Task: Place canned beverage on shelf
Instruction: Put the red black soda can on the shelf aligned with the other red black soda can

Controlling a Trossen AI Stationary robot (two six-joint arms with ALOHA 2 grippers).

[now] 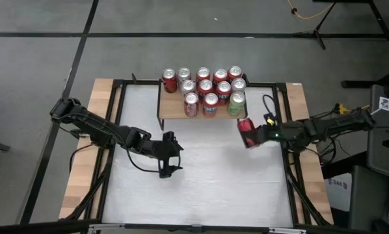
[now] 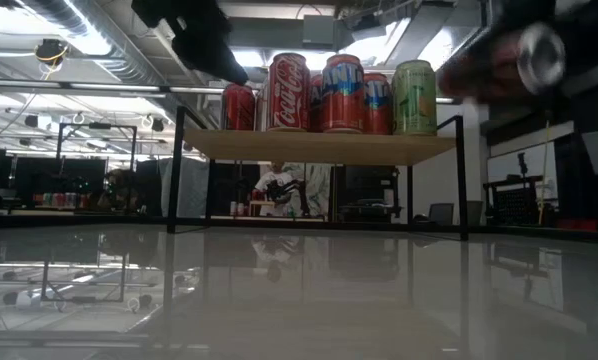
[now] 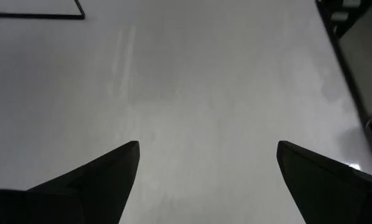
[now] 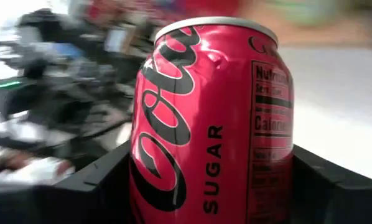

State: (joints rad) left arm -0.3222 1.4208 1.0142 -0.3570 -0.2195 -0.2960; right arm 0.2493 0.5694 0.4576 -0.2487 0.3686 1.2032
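The table [image 1: 201, 188] is white with wooden edges, and both arms reach in over it from its sides. The shelf [image 1: 175, 109] stands at the table's far edge, beyond both grippers, its light plank carrying a packed cluster of cans [image 1: 206, 88] in three rows; from the low view the front ones are red, with a green can [image 2: 414, 97] at one end. The right gripper [image 1: 253, 134] is just in front of the shelf's right end, near the green can's corner but clear of the plank, and appears raised off the table. Its fingers are closed on a red can [image 4: 214, 124], one on each flank, with the can's top pointing away from the wrist; from above, the red can [image 1: 247, 132] lies tilted on its side in the grip rather than upright. The left gripper [image 1: 169, 155] hangs over bare table in front of the shelf's left end, well apart from the right gripper. Its fingers [image 3: 99, 183] are spread wide with nothing between them.
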